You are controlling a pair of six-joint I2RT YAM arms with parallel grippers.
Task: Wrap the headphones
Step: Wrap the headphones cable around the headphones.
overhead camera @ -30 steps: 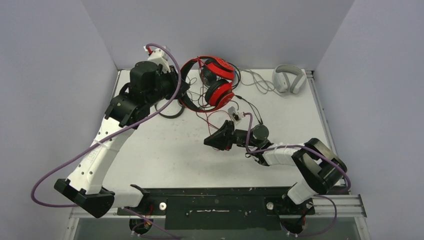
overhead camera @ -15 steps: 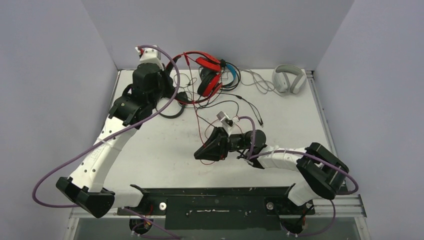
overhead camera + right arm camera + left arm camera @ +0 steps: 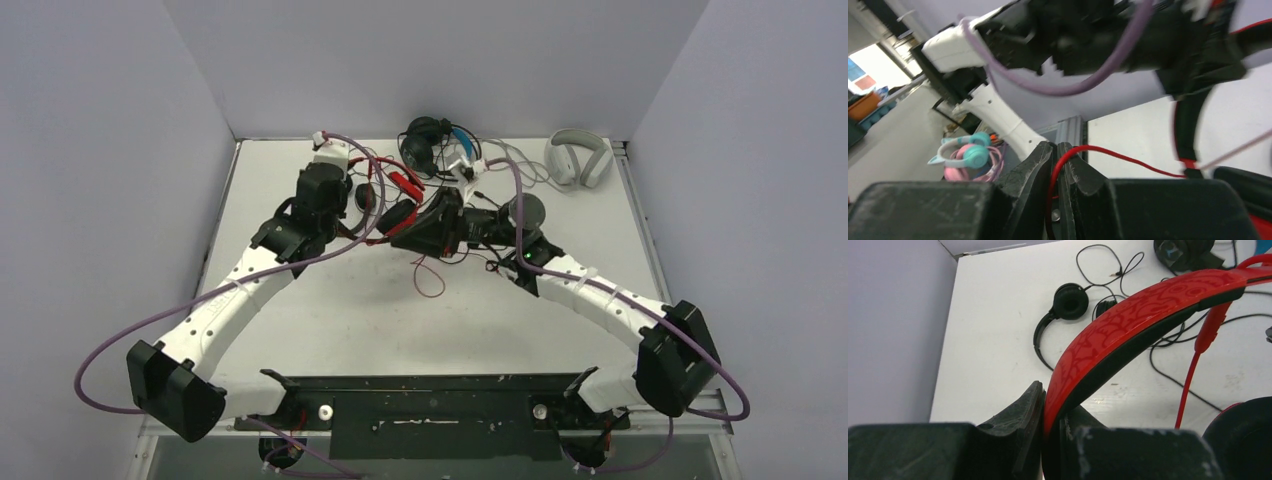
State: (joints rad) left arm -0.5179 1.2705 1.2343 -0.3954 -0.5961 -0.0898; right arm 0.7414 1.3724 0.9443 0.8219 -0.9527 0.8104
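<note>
**Where the arms meet: headphones gripped twice**

The left gripper (image 3: 1050, 407) is clamped on the red-and-black headphones (image 3: 1128, 325), and the right gripper (image 3: 1057, 150) on their red cable (image 3: 1120, 156), past the middle of the table (image 3: 330, 310). Beyond lie the small black headset (image 3: 1068, 301), then the black-and-blue headset (image 3: 422, 135) and the white-grey headset (image 3: 578, 157) by the far edge.
</note>
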